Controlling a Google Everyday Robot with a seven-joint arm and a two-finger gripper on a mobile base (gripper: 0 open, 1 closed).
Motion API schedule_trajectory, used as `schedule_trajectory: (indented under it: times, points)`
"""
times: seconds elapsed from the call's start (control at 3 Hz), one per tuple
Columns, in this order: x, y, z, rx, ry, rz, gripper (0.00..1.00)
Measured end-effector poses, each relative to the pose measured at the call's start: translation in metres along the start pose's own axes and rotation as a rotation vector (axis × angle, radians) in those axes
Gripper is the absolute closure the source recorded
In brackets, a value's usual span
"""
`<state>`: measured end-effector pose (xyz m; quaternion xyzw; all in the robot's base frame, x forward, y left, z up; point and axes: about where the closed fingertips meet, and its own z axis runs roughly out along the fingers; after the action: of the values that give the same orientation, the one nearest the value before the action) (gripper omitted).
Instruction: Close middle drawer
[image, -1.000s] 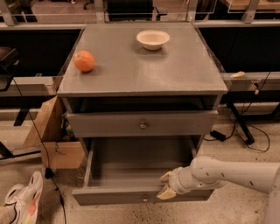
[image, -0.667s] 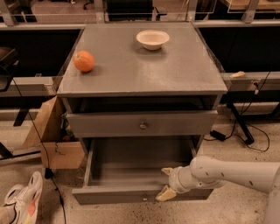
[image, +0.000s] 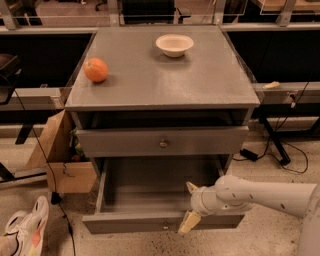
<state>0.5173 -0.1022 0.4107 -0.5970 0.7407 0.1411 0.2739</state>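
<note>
One hand (image: 190, 206), fingers (image: 188, 221) spread, at one open middle drawer (image: 145, 223).

This is looking like a robot lab or test bay, not a home: a lone grey cabinet (image: 160, 82) is standing on a speckled concrete floor (image: 272, 235), with cables (image: 296, 161) trailing across it and a cardboard box (image: 60, 167) and a shoe (image: 26, 226) lying beside. Metal rails (image: 45, 29) are running behind, and a white robot arm (image: 270, 195) is reaching in, its gripper (image: 190, 204) sitting at the open drawer's (image: 160, 187) front, fingers (image: 189, 222) spread apart.
</note>
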Motion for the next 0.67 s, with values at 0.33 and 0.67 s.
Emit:
schedule_trajectory:
  times: [0.33, 0.67]
  points:
    - [-0.0005, -0.0002, -0.0004, -0.003, -0.009, -0.016, 0.0]
    - [-0.0004, -0.0014, -0.0013, 0.005, -0.017, -0.027, 0.0]
